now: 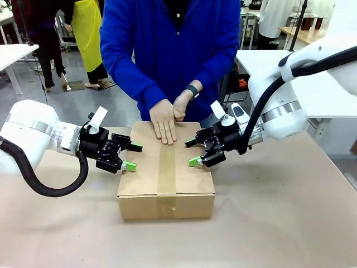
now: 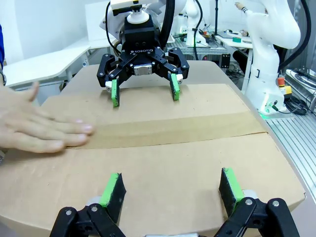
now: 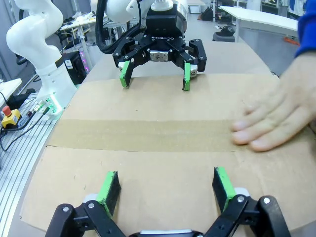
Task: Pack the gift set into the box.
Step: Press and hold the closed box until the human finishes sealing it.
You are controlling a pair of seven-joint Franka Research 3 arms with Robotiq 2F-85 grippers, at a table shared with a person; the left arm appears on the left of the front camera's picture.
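In the front view, the box [image 1: 165, 173] is sitting closed near the middle of the worktop [image 1: 279, 223], its flaps folded down and a tape strip [image 1: 166, 176] running along the seam. The person's hand [image 1: 164, 120] is lying flat on the far end of that strip, and the other hand [image 1: 182, 106] is resting behind it at the box's far edge. The left gripper [image 1: 131, 157] is hovering at the box's left edge with its jaws spread, and the right gripper [image 1: 192, 152] is doing the same at the right edge, jaws spread too.

In the left wrist view, the left gripper [image 2: 170, 187] is hanging over the near flap, its green pads [image 2: 112, 190] wide apart and holding nothing. The hand [image 2: 39, 129] is pressing the tape strip [image 2: 173, 131], and the right gripper [image 2: 143, 93] is facing from the far edge.

In the right wrist view, the right gripper [image 3: 165, 190] is gaping over the box [image 3: 163, 168], and the left gripper [image 3: 155, 78] is gaping opposite. The hand [image 3: 276, 121] is lying on the tape strip [image 3: 143, 136].
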